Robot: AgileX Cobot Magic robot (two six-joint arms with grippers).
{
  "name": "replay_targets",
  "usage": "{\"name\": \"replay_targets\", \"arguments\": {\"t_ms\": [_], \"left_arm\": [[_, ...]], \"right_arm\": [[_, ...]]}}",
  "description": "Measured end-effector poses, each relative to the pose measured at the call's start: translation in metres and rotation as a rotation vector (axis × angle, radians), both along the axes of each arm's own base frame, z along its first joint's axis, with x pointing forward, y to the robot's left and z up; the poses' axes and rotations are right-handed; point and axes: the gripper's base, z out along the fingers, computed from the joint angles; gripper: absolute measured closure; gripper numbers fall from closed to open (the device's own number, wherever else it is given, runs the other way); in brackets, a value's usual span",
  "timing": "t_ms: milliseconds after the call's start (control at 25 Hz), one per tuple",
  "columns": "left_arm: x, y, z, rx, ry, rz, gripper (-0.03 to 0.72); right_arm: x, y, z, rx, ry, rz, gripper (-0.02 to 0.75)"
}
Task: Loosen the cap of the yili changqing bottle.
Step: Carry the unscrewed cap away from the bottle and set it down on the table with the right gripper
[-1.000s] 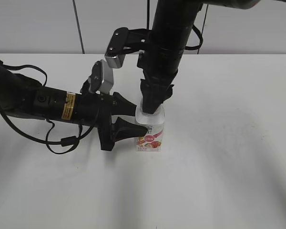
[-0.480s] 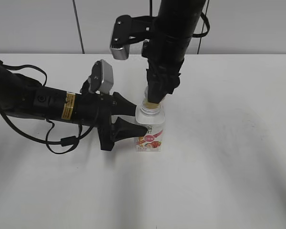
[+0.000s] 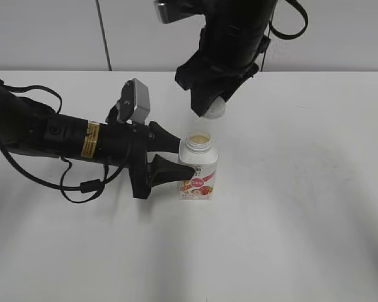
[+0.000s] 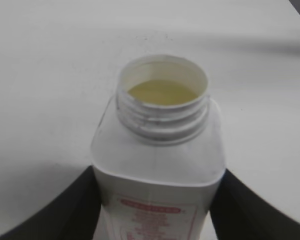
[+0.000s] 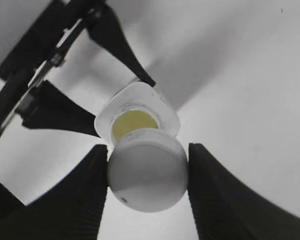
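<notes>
The yili changqing bottle [image 3: 198, 170] stands upright on the white table, its wide neck open with pale yellow drink inside [image 4: 161, 92]. My left gripper [image 3: 176, 160] is shut on the bottle's body, one black finger on each side [image 4: 65, 210]. The white cap [image 5: 147, 175] is off the bottle, held between the fingers of my right gripper [image 3: 213, 108], which hangs above and a little behind the bottle. In the right wrist view the open bottle [image 5: 136, 122] shows below the cap. The cap [image 3: 215, 110] shows only in part in the exterior view.
The white table [image 3: 302, 189] stretches all around the bottle. A pale wall with a dark vertical seam [image 3: 103, 34] stands behind. The left arm's body and cables [image 3: 44, 135] lie along the table at the left.
My right gripper has risen off the bottle's neck with the cap in it, leaving the neck open. The left gripper and the bottle have not moved.
</notes>
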Motion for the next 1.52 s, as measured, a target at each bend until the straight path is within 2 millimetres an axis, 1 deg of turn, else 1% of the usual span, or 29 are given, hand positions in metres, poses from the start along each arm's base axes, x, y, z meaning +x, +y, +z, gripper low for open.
{"name": "replay_targets", "arguments": {"t_ms": [40,160,240,360,480,520,640,720,760,840,960,1120,1360,1440,1520], "left_arm": [[0.0,0.0,0.0,0.0,0.0,0.0,0.277],[0.0,0.0,0.0,0.0,0.0,0.0,0.277],[0.0,0.0,0.0,0.0,0.0,0.0,0.277],[0.0,0.0,0.0,0.0,0.0,0.0,0.277],[0.0,0.0,0.0,0.0,0.0,0.0,0.277],[0.0,0.0,0.0,0.0,0.0,0.0,0.277],[0.0,0.0,0.0,0.0,0.0,0.0,0.277],[0.0,0.0,0.0,0.0,0.0,0.0,0.277],[0.0,0.0,0.0,0.0,0.0,0.0,0.277],[0.0,0.0,0.0,0.0,0.0,0.0,0.277],[0.0,0.0,0.0,0.0,0.0,0.0,0.277],[0.0,0.0,0.0,-0.001,0.0,-0.001,0.277],[0.0,0.0,0.0,-0.001,0.0,-0.001,0.278],[0.0,0.0,0.0,-0.001,0.0,-0.001,0.277],[0.0,0.0,0.0,-0.001,0.0,-0.001,0.277]], "right_arm": [[0.0,-0.001,0.0,0.003,0.02,-0.097,0.351],[0.003,-0.005,-0.001,-0.007,0.038,-0.264,0.351],[0.005,-0.008,0.0,-0.007,0.044,-0.324,0.351],[0.008,-0.019,0.002,-0.007,0.05,-0.388,0.351],[0.01,-0.047,0.0,-0.022,0.072,-0.456,0.351],[0.009,-0.06,-0.001,-0.034,0.084,-0.483,0.351],[0.0,-0.095,-0.012,-0.074,0.122,-0.558,0.351],[-0.007,-0.115,-0.026,-0.08,0.129,-0.602,0.351],[-0.009,-0.121,-0.031,-0.078,0.129,-0.618,0.351],[-0.012,-0.132,-0.048,-0.079,0.14,-0.653,0.351],[-0.013,-0.137,-0.066,-0.068,0.13,-0.686,0.351],[-0.002,-0.133,-0.083,-0.028,0.086,-0.718,0.351],[0.013,-0.129,-0.132,-0.043,0.105,-0.749,0.351],[0.015,-0.128,-0.14,-0.042,0.103,-0.754,0.351],[0.017,-0.128,-0.143,-0.037,0.098,-0.757,0.351]]}}
